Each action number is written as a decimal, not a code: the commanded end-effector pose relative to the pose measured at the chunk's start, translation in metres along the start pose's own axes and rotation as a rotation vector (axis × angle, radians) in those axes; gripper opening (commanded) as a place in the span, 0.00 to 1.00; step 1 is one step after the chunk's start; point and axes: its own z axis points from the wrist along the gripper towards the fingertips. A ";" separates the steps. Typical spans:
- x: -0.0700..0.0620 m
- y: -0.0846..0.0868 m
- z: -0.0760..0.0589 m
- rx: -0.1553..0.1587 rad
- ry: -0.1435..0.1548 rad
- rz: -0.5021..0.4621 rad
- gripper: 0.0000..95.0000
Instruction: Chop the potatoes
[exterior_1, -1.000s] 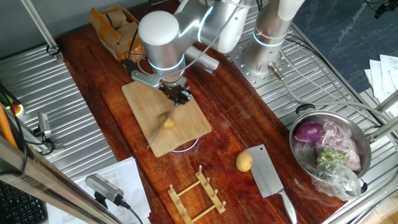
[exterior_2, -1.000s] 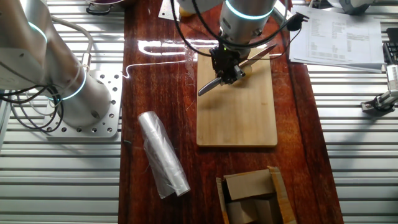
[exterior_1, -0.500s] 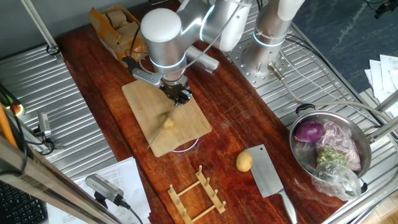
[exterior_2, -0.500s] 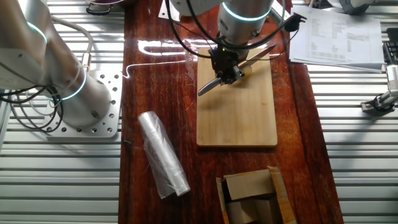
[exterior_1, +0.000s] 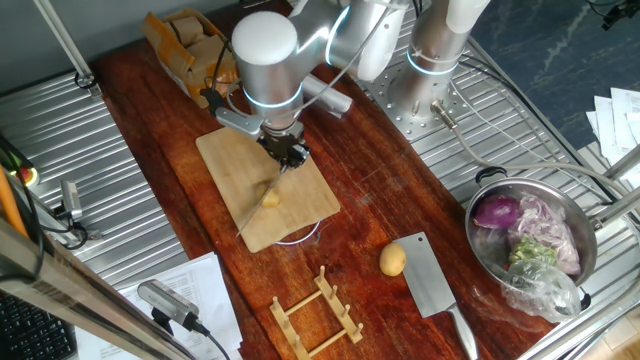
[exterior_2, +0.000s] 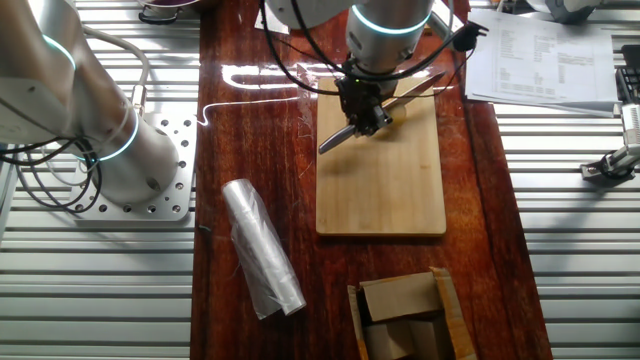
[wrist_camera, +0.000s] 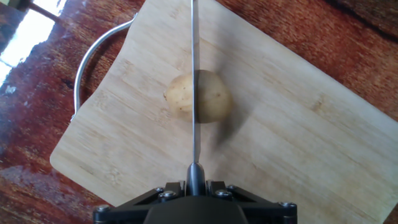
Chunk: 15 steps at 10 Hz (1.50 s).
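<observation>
One potato (exterior_1: 270, 197) lies on the bamboo cutting board (exterior_1: 232, 165), toward its near end. My gripper (exterior_1: 290, 155) is shut on a knife (exterior_1: 256, 212). In the hand view the thin blade (wrist_camera: 194, 74) runs straight over the middle of the potato (wrist_camera: 208, 96), and the gripper (wrist_camera: 194, 183) clamps the knife at the bottom edge. Whether the edge touches the skin I cannot tell. In the other fixed view the gripper (exterior_2: 365, 110) and knife (exterior_2: 408, 90) stand over the board (exterior_2: 385, 190), and the arm partly hides that potato. A second potato (exterior_1: 392, 260) sits on the wooden table.
A cleaver (exterior_1: 432, 285) lies beside the second potato. A steel bowl (exterior_1: 482, 250) with a purple onion (exterior_1: 497, 212) and scraps stands at the right. A wooden rack (exterior_1: 315, 315) stands at the front, a cardboard box (exterior_1: 185, 45) behind the board. A plastic roll (exterior_2: 262, 250) lies nearby.
The arm's wrist has shifted slightly up and to the right in the fixed view. Knife, potato and board stay where they were.
</observation>
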 end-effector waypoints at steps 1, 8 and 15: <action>-0.001 0.000 0.000 0.001 -0.001 0.000 0.00; -0.001 0.000 -0.001 0.005 -0.020 -0.007 0.20; -0.002 0.013 -0.019 -0.012 -0.043 0.017 0.20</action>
